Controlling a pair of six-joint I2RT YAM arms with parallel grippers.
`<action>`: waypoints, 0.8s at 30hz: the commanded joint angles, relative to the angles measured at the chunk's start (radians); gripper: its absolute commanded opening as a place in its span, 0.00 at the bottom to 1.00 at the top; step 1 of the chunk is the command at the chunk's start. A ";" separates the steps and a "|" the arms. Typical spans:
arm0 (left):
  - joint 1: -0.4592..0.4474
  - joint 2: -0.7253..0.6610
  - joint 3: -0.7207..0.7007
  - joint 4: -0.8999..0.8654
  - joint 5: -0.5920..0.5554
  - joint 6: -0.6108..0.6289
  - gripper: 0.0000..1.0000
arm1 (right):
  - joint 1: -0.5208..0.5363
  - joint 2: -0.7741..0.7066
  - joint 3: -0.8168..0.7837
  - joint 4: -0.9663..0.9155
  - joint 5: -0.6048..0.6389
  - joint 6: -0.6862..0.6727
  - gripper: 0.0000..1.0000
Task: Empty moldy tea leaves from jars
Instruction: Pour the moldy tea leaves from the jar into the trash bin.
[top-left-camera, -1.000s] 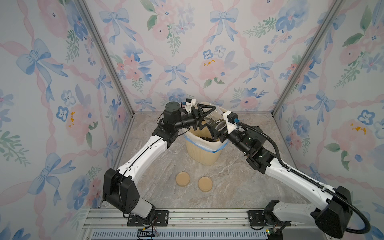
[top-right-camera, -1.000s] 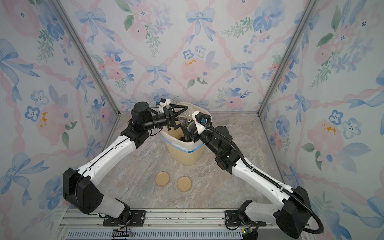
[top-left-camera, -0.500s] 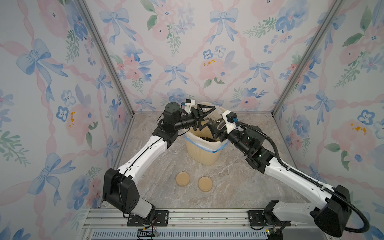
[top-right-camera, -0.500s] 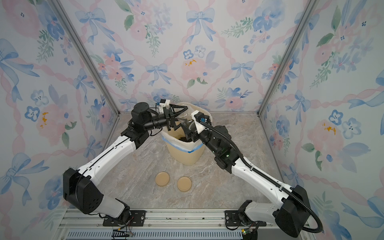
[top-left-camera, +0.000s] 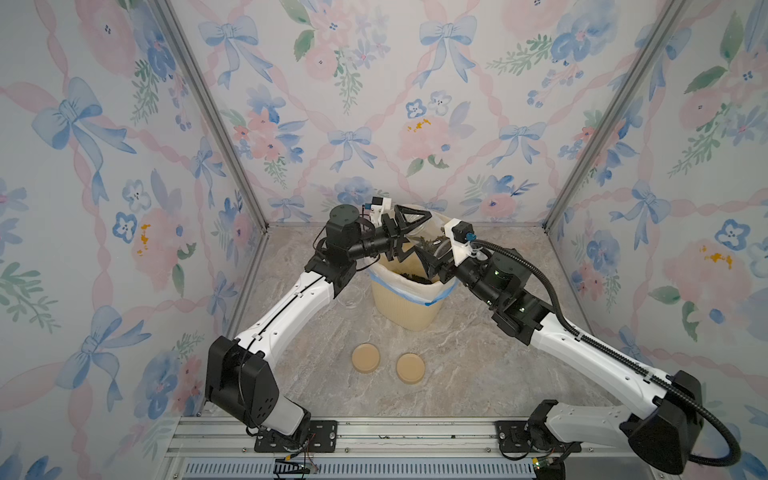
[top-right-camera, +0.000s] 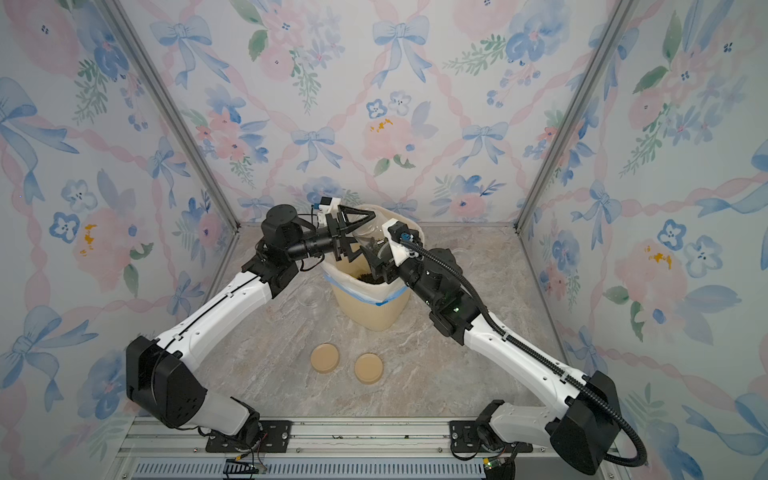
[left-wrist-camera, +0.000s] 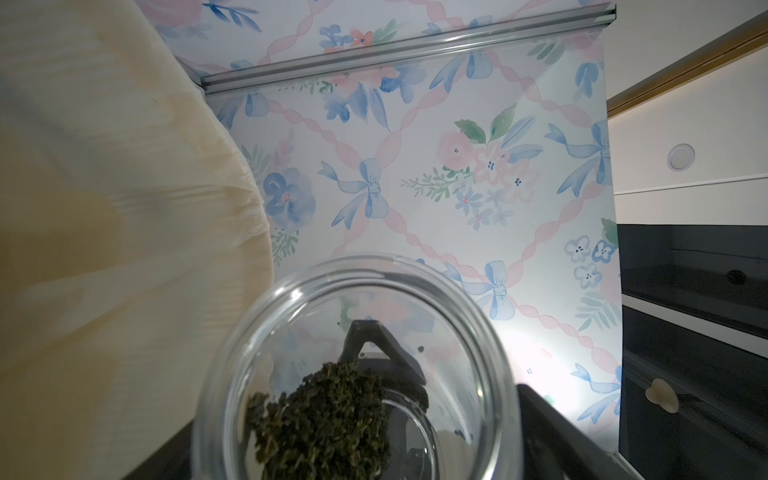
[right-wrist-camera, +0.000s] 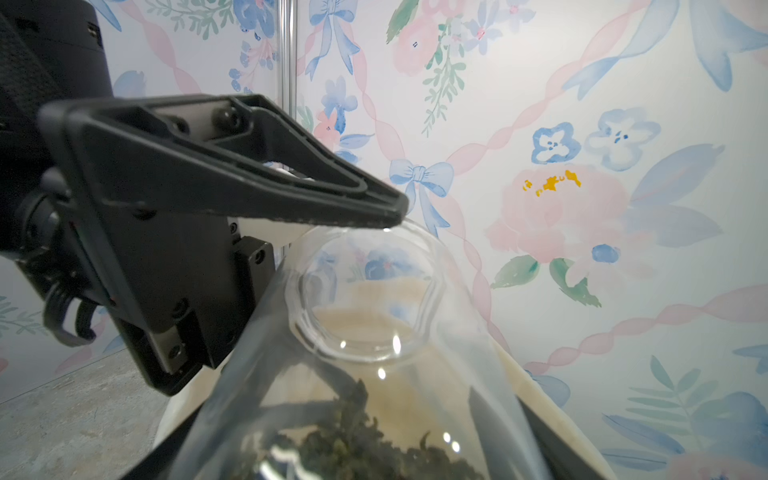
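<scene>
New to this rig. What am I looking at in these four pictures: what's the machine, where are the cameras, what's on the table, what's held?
Two robot arms are bolted to a rail at the near edge of the table. Two pictures come from a twin camera overhead that sees everything; the other two come from a camera on each arm's wrist, close up. A cream bin with a white liner stands mid-table. The right claw grips a clear glass jar of dark tea leaves, tilted over the bin. The left claw stands open at that jar, not gripping. Two tan lids lie in front of the bin, and another clear jar, seemingly empty, stands beside it.
</scene>
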 joint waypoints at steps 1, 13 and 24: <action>0.032 -0.018 -0.016 0.056 0.020 0.043 0.98 | -0.003 -0.022 0.049 0.029 -0.004 0.041 0.64; 0.127 -0.049 0.000 0.035 -0.059 0.193 0.98 | -0.089 -0.034 0.154 -0.166 -0.051 0.257 0.64; 0.205 -0.105 0.048 0.043 -0.146 0.460 0.98 | -0.145 0.016 0.335 -0.523 -0.186 0.395 0.65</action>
